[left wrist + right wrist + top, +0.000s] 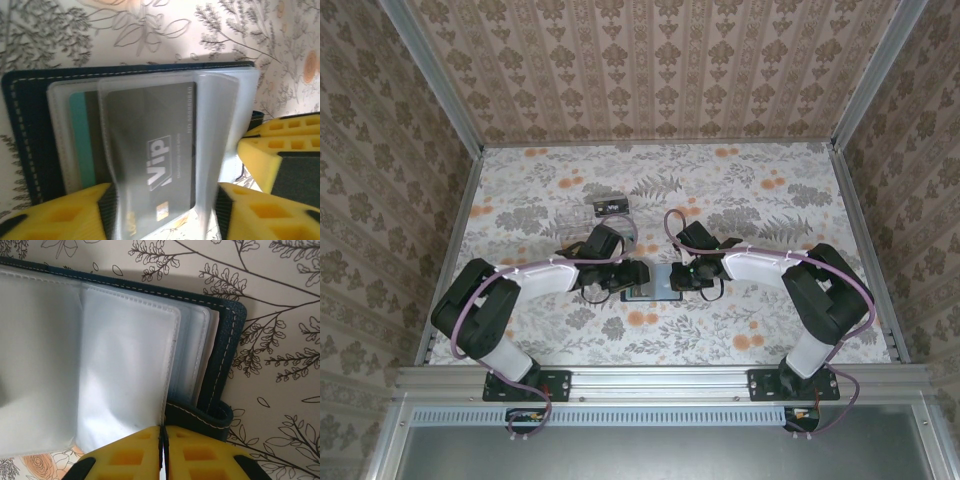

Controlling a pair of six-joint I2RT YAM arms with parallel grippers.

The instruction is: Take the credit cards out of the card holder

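Finding the card holder (655,290) open and flat on the floral counter (770,190), midway between the two arms, yet half covered from above by both wrists. Shows, from the left wrist, a navy cover with pale stitching, cut off at the bottom, and a fan of clear sleeves (225,110) lifted off it. Can read "Vip" on a grey card (150,150) inside the nearest sleeve; can make out just a teal strip and a dark band of a second card (82,140) behind, the rest hidden. Has the left gripper (162,197) spread, one yellow finger at each side of that sleeve's lower end, close to its edges; cannot tell whether touching. Has the right gripper (162,440) pressed together at the near edge of the holder's other half, with a sleeve's edge running down into the seam between the fingers; cannot tell whether pinched there. Looks milky through those sleeves, contents unreadable. Leaves, farther back, a clear tray (575,218) holding something dark, too small to identify.
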